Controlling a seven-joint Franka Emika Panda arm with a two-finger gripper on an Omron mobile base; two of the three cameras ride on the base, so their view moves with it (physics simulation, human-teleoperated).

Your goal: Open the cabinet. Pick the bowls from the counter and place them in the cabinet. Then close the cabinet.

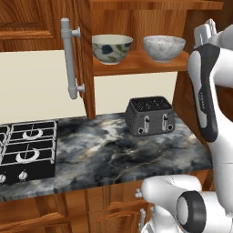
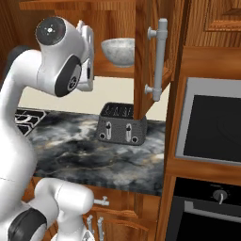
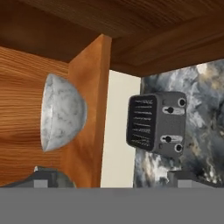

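The cabinet (image 1: 136, 64) stands open, its left door (image 1: 84, 54) swung out with the silver bar handle (image 1: 69, 59) facing me. Both bowls sit on its lower shelf: the leaf-patterned bowl (image 1: 112, 48) on the left and the speckled bowl (image 1: 164, 47) on the right. The speckled bowl (image 3: 61, 111) also appears in the hand view, upright and resting on the shelf (image 3: 89, 118). My gripper (image 3: 113, 178) is open with nothing between its fingertips (image 3: 43, 177). It hovers a short way back from the speckled bowl, off the shelf's right end, not touching it.
A dark grey toaster (image 1: 150, 115) stands on the marble counter (image 1: 113, 154) below the shelf. The black gas hob (image 1: 27, 148) lies at the left. The right cabinet door (image 2: 142, 56) hangs open beside the arm, and a built-in oven (image 2: 212, 122) is further right.
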